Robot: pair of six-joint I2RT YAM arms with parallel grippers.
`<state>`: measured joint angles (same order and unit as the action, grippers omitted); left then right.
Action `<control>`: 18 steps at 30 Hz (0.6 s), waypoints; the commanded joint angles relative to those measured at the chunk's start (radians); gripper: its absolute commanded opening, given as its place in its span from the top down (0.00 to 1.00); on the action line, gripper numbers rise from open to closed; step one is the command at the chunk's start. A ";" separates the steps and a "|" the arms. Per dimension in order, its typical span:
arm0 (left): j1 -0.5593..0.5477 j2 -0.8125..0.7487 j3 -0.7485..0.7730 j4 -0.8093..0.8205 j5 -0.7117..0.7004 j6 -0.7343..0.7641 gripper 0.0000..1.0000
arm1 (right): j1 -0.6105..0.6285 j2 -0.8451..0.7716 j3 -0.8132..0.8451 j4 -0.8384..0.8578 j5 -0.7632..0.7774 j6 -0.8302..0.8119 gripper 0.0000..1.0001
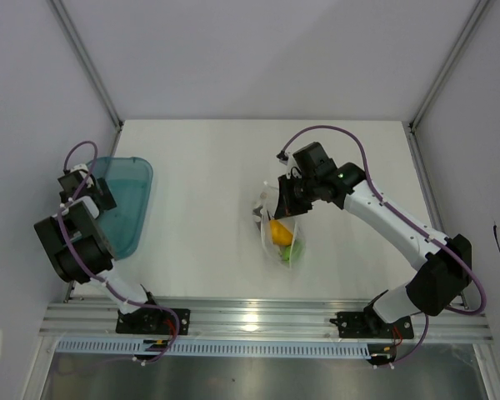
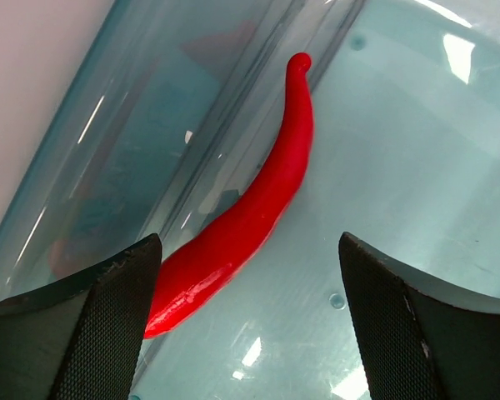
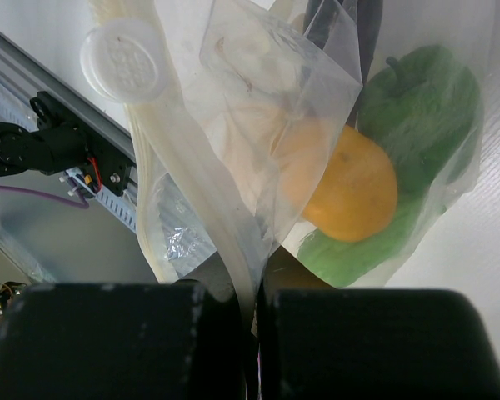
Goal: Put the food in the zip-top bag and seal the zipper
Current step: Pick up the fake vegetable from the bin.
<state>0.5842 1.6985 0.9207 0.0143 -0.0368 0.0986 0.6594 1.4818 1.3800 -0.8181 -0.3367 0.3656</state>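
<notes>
A red chili (image 2: 250, 208) lies along the inner wall of the teal tray (image 2: 417, 167). My left gripper (image 2: 248, 321) hangs open over it, and the chili's thick end reaches the left finger (image 2: 108, 325). At mid-table the zip-top bag (image 1: 282, 229) holds an orange and green vegetables (image 3: 425, 108). My right gripper (image 3: 254, 321) is shut on the bag's mouth edge, pinching the zipper strip (image 3: 208, 217). The eggplant is not plainly visible.
The teal tray (image 1: 132, 200) sits at the table's left edge beside the left arm. A metal rail (image 1: 267, 321) runs along the near edge, and walls close in the white table on three sides.
</notes>
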 commanded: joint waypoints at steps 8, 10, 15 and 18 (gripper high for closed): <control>0.011 0.027 -0.011 -0.007 0.000 -0.010 0.21 | 0.016 -0.008 0.011 0.013 -0.004 0.007 1.00; 0.011 0.026 -0.019 -0.005 0.005 -0.016 0.22 | 0.020 -0.009 0.011 0.010 -0.001 0.006 1.00; 0.011 0.044 -0.016 -0.059 -0.014 -0.039 0.34 | 0.022 -0.015 0.007 0.014 0.007 0.013 1.00; 0.009 0.050 -0.013 -0.083 -0.029 -0.050 0.46 | 0.025 -0.017 0.008 0.014 0.011 0.015 1.00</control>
<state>0.5858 1.7287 0.9085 -0.0143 -0.0448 0.0669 0.6762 1.4818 1.3800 -0.8177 -0.3332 0.3691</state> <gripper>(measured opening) 0.572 0.002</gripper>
